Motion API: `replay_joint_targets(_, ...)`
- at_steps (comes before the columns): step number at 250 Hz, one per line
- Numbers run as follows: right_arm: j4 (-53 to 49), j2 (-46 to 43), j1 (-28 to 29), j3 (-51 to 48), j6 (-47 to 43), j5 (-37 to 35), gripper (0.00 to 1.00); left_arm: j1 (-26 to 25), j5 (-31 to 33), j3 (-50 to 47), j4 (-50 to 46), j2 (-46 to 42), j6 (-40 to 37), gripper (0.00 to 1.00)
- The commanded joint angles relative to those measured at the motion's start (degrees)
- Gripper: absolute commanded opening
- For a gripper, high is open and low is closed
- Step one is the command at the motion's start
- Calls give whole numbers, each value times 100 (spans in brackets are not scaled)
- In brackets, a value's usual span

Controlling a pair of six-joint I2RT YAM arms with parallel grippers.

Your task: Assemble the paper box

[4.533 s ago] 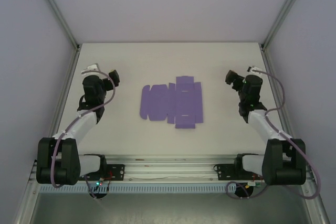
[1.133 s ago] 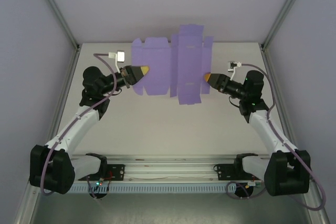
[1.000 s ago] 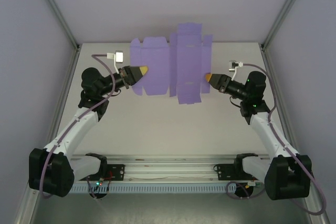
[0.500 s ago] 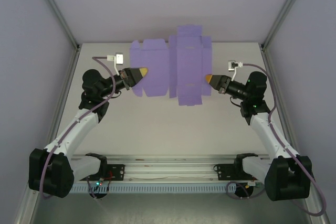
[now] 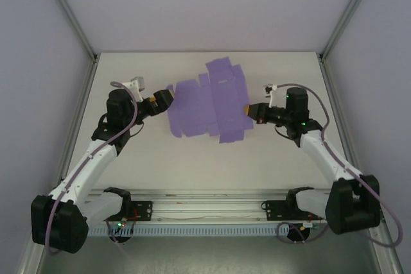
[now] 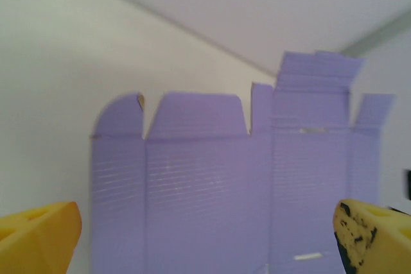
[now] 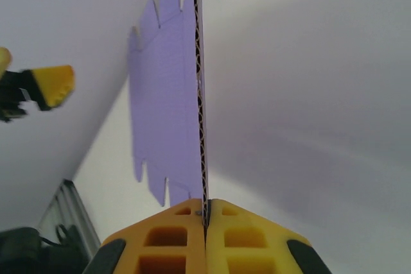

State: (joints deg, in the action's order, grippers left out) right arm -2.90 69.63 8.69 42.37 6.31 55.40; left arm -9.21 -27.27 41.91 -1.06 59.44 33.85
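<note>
The right gripper [image 5: 248,109] is clenched on the right edge of the paper box [image 5: 209,104], a flat purple sheet. The right wrist camera sees the card edge-on, rising straight out from between the closed yellow fingers [image 7: 173,235], its far face hidden. The left gripper [image 5: 165,99] is released, its fingers [image 6: 38,232] spread wide. The sheet lies ahead of them, and its near edge is cut off. From above I cannot tell whether they touch it, or whether it rests on the table [image 5: 192,158].

Matt purple corrugated card paper box [image 5: 209,104], smooth matt white table [image 5: 192,165]
</note>
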Motion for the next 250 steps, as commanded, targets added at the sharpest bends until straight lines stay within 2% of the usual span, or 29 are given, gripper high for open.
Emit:
replay_joint_targets(1, -654, 625, 38, 125, -808, -586, 0, 59, 1087, -213, -1058, -138, -293, 100)
replay_joint_targets(26, -1254, 1210, 186, 490, -1431, -1144, 0, 57, 1099, -338, -1066, -176, -273, 100)
replay_joint_targets(55, -2049, 1885, 410, 1151, -2074, -2190, 0, 62, 1269, -317, -1183, -173, -342, 100)
replay_joint_targets(83, -2584, 2402, 844, 1733, -2801, -3562, 0, 60, 1312, -281, -1221, -148, -410, 100)
replay_joint_targets(113, -2542, 2723, 1488, 2030, -3759, -4824, 0, 60, 1315, -281, -1171, -76, -413, 100)
replay_joint_targets(143, -1696, 2746, 2038, 1911, -4811, -5650, 0, 52, 1252, -267, -1089, 48, -348, 100)
replay_joint_targets(179, 317, 2524, 2530, 1143, -6225, -6058, 0, 60, 784, -95, -881, 347, -319, 100)
replay_joint_targets(250, 2606, 2574, 3089, 596, -7340, -6611, 0, 51, -538, 611, -281, 1226, -146, 100)
